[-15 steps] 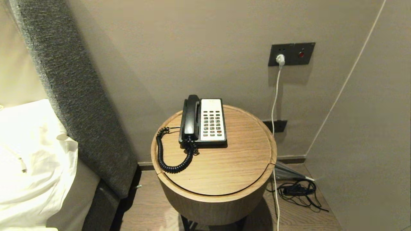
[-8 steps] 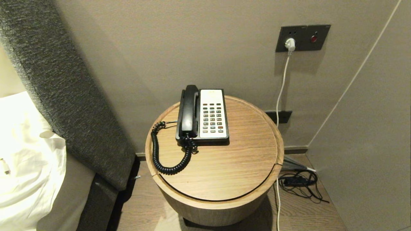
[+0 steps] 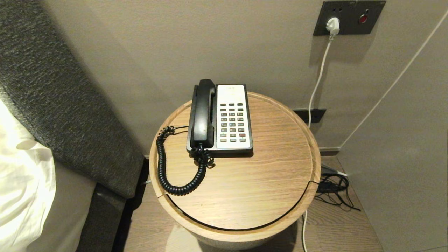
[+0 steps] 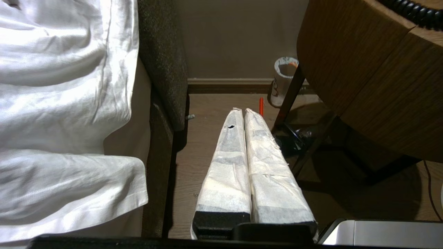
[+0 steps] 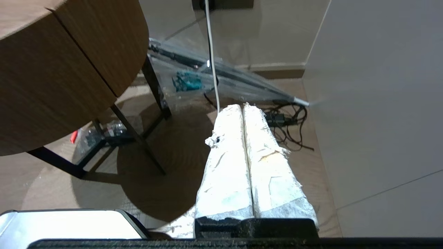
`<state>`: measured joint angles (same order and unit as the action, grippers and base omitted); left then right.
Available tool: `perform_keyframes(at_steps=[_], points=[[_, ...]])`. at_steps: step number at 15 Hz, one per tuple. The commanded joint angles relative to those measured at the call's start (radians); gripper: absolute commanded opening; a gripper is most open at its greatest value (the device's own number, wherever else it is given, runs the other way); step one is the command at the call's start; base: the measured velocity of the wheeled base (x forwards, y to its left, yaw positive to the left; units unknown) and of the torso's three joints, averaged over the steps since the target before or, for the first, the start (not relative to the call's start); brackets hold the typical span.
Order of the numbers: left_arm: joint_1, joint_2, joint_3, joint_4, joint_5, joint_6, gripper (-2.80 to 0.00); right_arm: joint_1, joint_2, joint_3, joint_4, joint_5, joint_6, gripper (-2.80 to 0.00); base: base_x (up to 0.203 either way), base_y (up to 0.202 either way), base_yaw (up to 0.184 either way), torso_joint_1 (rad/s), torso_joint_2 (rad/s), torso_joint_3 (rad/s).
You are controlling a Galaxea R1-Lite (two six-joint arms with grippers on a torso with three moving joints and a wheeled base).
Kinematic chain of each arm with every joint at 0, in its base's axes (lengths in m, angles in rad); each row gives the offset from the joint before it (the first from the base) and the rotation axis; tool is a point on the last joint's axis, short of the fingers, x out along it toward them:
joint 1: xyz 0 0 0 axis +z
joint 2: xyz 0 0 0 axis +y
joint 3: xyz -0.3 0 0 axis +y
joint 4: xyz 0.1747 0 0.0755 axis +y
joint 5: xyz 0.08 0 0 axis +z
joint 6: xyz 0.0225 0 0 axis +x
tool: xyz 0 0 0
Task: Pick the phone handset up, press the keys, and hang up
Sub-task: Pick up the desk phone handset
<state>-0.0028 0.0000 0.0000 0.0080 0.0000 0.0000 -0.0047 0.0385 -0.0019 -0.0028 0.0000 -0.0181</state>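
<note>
Now that my head view has dipped closer, the phone handset (image 3: 202, 113) sits cradled; left gripper (image 4: 241, 111) and right gripper (image 5: 242, 106) hang pressed closed, empty, beside the table (image 3: 245, 196).

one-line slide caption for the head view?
Black phone handset resting in its cradle beside the keys on a round wooden bedside table; no gripper in view.

The round table (image 3: 245, 196) is being cut off by the lower edge; the wall socket plate (image 3: 350, 14) is being cropped at the top.

No legible text, labels or signs
</note>
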Motion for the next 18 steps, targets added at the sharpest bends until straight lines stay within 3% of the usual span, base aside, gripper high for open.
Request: perform_keyframes(at_steps=[1, 5, 12, 13, 15, 18], points=[[0.000, 0.002, 0.000, 0.000, 0.000, 0.000, -2.80, 0.000, 0.000, 0.000, 0.000, 0.000, 0.000, -2.80, 0.000, 0.000, 0.000, 0.003, 0.00, -0.189], [0.000, 0.002, 0.000, 0.003, -0.003, 0.017, -2.80, 0.000, 0.000, 0.000, 0.000, 0.000, 0.000, -2.80, 0.000, 0.000, 0.000, 0.001, 0.00, -0.176], [0.001, 0.004, -0.024, -0.004, -0.005, 0.064, -2.80, 0.000, 0.000, -0.001, 0.000, 0.000, 0.000, -2.80, 0.000, 0.000, 0.000, 0.000, 0.00, -0.013], [0.001, 0.022, -0.086, 0.015, -0.008, 0.072, -2.80, 0.000, 0.000, 0.000, 0.000, 0.000, 0.000, -2.80, 0.000, 0.000, 0.000, 0.000, 0.00, 0.000], [0.001, 0.136, -0.339, 0.137, -0.025, 0.076, -2.80, 0.000, 0.000, 0.000, 0.000, 0.000, 0.000, -2.80, 0.000, 0.000, 0.000, 0.000, 0.00, 0.000], [0.000, 0.470, -0.937, 0.427, -0.129, 0.082, -2.80, 0.000, 0.000, 0.000, 0.000, 0.000, 0.000, -2.80, 0.000, 0.000, 0.000, 0.000, 0.00, 0.000]])
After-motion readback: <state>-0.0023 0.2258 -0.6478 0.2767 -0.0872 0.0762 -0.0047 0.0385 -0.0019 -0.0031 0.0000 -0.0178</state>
